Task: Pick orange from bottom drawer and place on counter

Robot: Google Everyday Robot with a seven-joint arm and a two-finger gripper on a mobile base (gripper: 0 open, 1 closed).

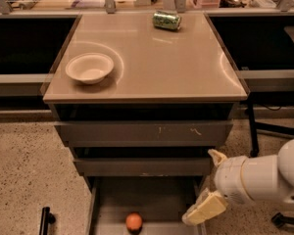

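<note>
The orange lies on the grey floor of the open bottom drawer, near its front middle. The beige counter tops the cabinet above it. My gripper hangs at the right side of the open drawer, to the right of the orange and a little above it. One tan finger points down-left toward the drawer and another sticks up near the middle drawer's right end. It holds nothing. The white arm enters from the right edge.
A white bowl sits at the counter's left and a green soda can lies at its back. Two wider grey drawers are above the open one. A black post stands on the speckled floor at lower left.
</note>
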